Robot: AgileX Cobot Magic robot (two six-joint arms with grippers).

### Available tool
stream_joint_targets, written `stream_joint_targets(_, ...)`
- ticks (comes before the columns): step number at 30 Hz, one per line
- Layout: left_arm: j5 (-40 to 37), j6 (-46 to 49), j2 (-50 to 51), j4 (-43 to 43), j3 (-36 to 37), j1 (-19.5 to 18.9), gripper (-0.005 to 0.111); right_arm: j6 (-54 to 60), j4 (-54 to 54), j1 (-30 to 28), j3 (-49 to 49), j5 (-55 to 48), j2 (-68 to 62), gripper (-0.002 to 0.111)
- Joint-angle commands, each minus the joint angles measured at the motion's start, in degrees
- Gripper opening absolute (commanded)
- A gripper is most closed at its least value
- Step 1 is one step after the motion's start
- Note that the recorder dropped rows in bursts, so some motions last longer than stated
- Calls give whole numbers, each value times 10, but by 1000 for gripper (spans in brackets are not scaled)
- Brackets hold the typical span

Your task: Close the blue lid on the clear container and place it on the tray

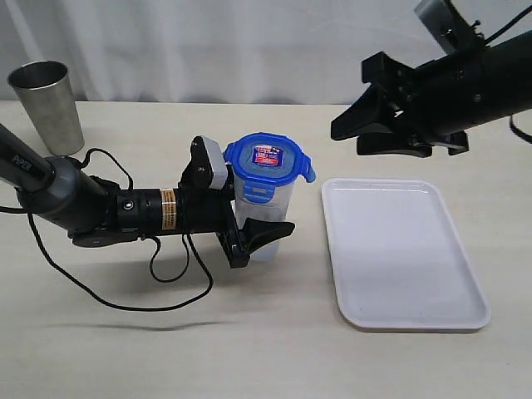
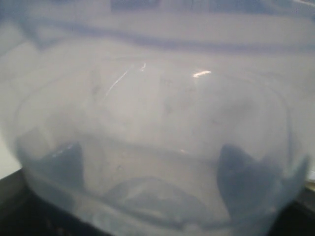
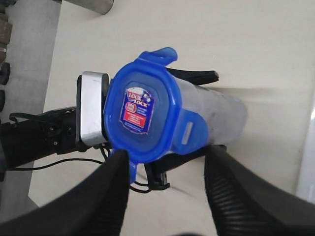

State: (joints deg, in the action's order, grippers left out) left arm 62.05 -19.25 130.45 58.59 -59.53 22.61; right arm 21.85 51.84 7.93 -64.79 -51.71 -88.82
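While the left wrist view is showing only blurred plastic, the right one is catching the blue lid atop the clear container, one tab flaring out. The left gripper is clamping the container upright at 9 o'clock of the tray; the right gripper is hovering, jaws apart.

- Ahead of the left gripper, a strip of tabletop separates the clear container from the tray.
- The right gripper, jaws spread, hangs higher than the blue lid, apart from it.
- The steel cup stands well back from the left gripper.
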Motion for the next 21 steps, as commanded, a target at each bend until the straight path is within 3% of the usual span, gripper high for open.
stream_joint_targets(1, 4, 0, -8, -21, -2, -2, 0, -5, 8, 51, -8, 63, -26, 47)
stream_joint_targets(21, -9, 0, -8, -33, -2, -2, 0, 0, 40, 62, -30, 49, -100, 46)
